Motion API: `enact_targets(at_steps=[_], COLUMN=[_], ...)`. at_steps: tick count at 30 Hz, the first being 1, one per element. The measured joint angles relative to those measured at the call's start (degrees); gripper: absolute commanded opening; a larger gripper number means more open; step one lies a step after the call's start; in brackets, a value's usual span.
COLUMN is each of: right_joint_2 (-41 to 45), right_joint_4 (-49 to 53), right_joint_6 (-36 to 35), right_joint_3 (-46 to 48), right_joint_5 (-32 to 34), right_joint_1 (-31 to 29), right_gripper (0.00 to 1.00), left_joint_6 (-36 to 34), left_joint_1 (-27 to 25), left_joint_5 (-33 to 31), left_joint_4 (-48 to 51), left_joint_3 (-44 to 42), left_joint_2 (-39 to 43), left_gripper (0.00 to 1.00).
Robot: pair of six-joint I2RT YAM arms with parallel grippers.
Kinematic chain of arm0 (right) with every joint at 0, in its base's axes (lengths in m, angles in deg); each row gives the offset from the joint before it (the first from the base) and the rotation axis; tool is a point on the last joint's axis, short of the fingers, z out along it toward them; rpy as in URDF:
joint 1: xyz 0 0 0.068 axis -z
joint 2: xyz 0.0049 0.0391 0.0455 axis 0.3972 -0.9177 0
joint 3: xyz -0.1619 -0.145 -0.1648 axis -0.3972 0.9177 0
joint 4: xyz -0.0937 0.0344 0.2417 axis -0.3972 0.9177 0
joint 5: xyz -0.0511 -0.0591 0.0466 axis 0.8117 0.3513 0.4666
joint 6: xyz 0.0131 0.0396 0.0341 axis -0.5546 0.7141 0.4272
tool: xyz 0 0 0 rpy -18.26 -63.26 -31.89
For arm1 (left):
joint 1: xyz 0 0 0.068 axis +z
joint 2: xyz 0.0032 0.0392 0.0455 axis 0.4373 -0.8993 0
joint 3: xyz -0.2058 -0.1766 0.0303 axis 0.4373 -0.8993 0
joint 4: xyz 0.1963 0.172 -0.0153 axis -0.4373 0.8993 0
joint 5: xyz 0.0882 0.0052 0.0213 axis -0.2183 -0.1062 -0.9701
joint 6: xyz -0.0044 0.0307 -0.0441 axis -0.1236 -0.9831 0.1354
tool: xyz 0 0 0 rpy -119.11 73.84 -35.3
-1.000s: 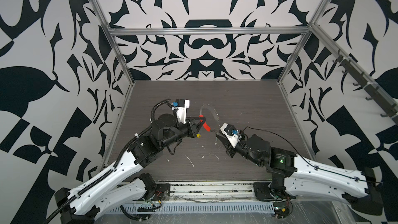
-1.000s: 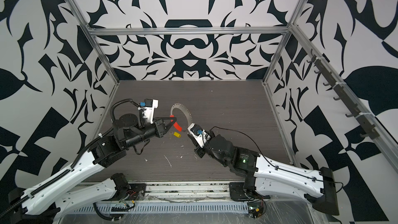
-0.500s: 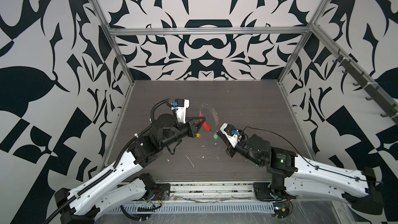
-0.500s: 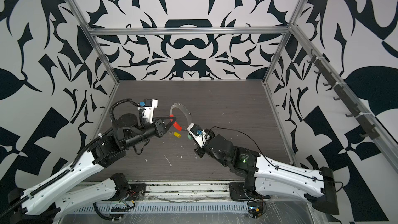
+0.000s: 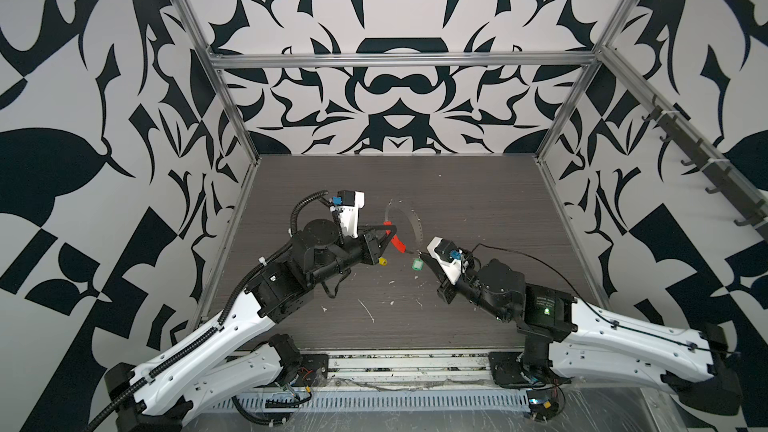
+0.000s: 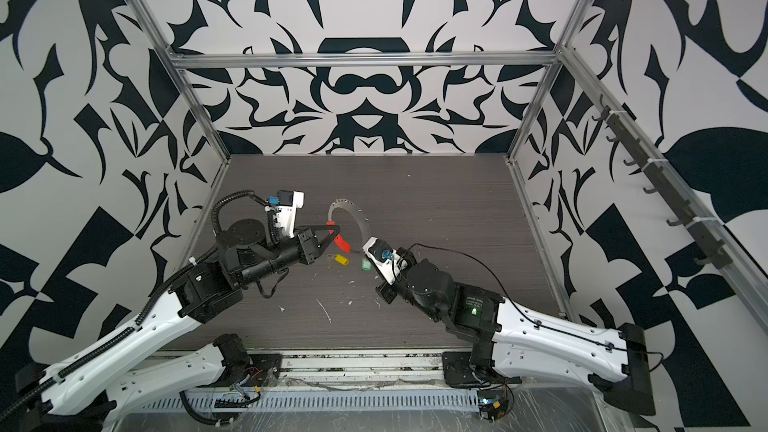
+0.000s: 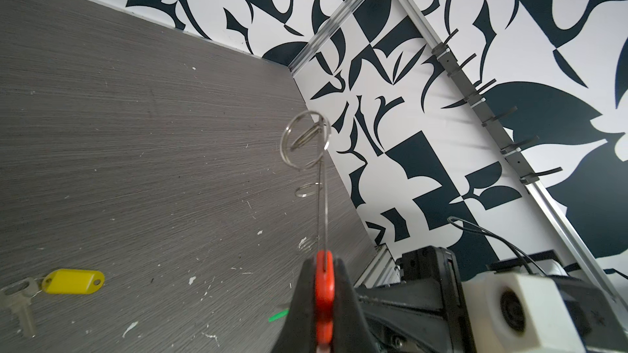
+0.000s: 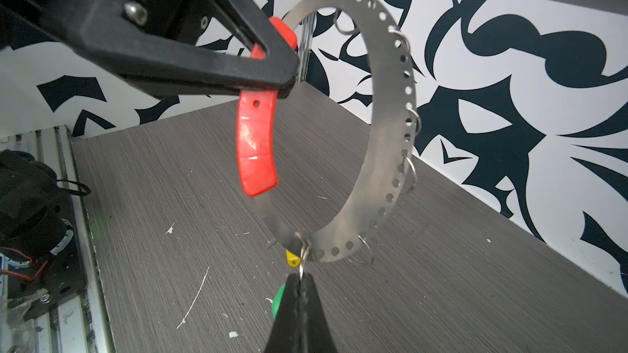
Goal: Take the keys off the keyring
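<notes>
The keyring (image 5: 417, 224) (image 6: 360, 220) (image 8: 390, 62) is a wide silver perforated band with a red sleeve (image 8: 256, 144) (image 7: 324, 286), held upright above the table. My left gripper (image 5: 392, 227) (image 6: 337, 226) (image 7: 324, 263) (image 8: 285, 79) is shut on the red sleeve. My right gripper (image 5: 422, 255) (image 6: 365, 252) (image 8: 300, 278) is shut on a small split ring (image 8: 303, 256) threaded through the band's lowest end. The green tag (image 5: 417, 264) (image 6: 365, 264) (image 8: 279, 303) shows beside its finger; its key is hidden. The yellow-tagged key (image 5: 382, 261) (image 6: 341, 259) (image 7: 73, 281) lies loose on the table.
Several empty split rings (image 8: 413, 168) (image 7: 306, 140) hang from the band's holes. White scraps (image 5: 368, 309) litter the dark table (image 5: 478, 201). A hook rail (image 5: 698, 160) runs along the right wall. The arms' base rail (image 5: 395, 367) lines the front edge.
My right gripper has closed on the split ring at the band's lower end, and the green tag now shows beside it. The left arm has stayed put with the red sleeve.
</notes>
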Motion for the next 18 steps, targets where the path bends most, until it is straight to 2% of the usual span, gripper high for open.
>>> enact_targets(at_steps=[4,18], right_joint_2=[0.5,0.2], right_joint_4=[1.0,6.6], right_joint_6=[0.1,4.3], right_joint_3=[-0.9,-5.0], right_joint_5=[-1.6,-8.2], right_joint_1=[0.8,7.0], right_gripper=[0.00,0.00], left_joint_6=[1.1,-0.4], left_joint_1=[0.0,0.0], left_joint_5=[1.0,0.9], left_joint_4=[-0.4,2.5], left_joint_3=[0.0,-0.1], left_joint_2=[0.4,2.5], left_gripper=[0.43,0.59])
